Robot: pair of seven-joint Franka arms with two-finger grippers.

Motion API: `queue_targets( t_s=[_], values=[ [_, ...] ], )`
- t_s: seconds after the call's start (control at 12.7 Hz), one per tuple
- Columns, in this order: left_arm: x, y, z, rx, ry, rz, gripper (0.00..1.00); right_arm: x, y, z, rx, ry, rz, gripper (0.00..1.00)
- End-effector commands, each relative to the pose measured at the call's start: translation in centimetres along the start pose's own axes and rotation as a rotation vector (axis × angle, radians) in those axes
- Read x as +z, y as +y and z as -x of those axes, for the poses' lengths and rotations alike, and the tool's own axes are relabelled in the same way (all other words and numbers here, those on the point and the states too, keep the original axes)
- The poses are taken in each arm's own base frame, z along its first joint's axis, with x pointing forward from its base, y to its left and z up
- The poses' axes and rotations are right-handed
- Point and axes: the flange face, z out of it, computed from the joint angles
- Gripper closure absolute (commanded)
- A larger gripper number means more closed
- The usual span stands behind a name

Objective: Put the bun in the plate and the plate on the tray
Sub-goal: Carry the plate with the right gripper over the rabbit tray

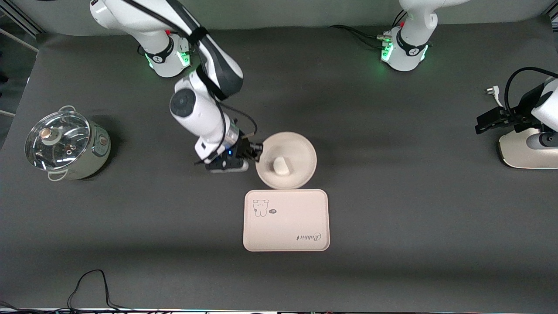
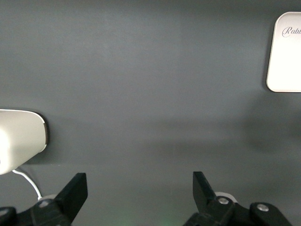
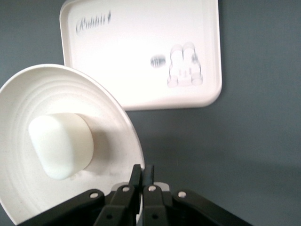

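The round cream plate (image 1: 301, 150) (image 3: 19, 103) lies just farther from the front camera than the tray (image 1: 286, 220) (image 3: 141, 52), its near rim reaching the tray's edge. The off-white bun (image 1: 281, 166) (image 3: 61, 145) rests inside the plate. My right gripper (image 1: 259, 153) (image 3: 144, 172) is shut on the plate's rim, on the side toward the right arm's end. My left gripper (image 1: 481, 124) (image 2: 140, 181) waits open and holds nothing, over the table at the left arm's end. A corner of the tray (image 2: 287, 52) shows in the left wrist view.
A steel pot with a glass lid (image 1: 65, 144) stands toward the right arm's end. A white appliance base (image 1: 527, 150) (image 2: 19, 139) sits at the left arm's end with a plug (image 1: 490, 90) nearby. A black cable (image 1: 91, 283) lies at the table's near edge.
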Motion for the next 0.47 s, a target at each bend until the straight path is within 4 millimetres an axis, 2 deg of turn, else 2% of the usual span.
queue_targets(
  t_s=[0.0, 0.08, 0.24, 0.32, 0.39],
  values=[
    [-0.6, -0.1, 0.0, 0.006, -0.009, 0.012, 0.00, 0.4, -1.7, -7.2, -0.039, 0.019, 0.016, 1.00],
    [-0.6, -0.1, 0.0, 0.006, -0.009, 0.012, 0.00, 0.8, -2.1, -8.6, -0.058, 0.022, 0.034, 1.00],
    [-0.6, -0.2, 0.0, -0.003, -0.012, 0.012, 0.00, 0.9, -0.7, -11.4, -0.033, 0.025, 0.035, 1.00],
    [-0.6, -0.2, 0.0, -0.003, -0.010, 0.012, 0.00, 1.5, -0.2, -12.0, -0.024, 0.028, 0.033, 1.00],
    [-0.6, -0.2, 0.0, -0.003, -0.010, 0.012, 0.00, 2.9, 0.3, -12.2, -0.013, 0.019, 0.039, 1.00]
  ],
)
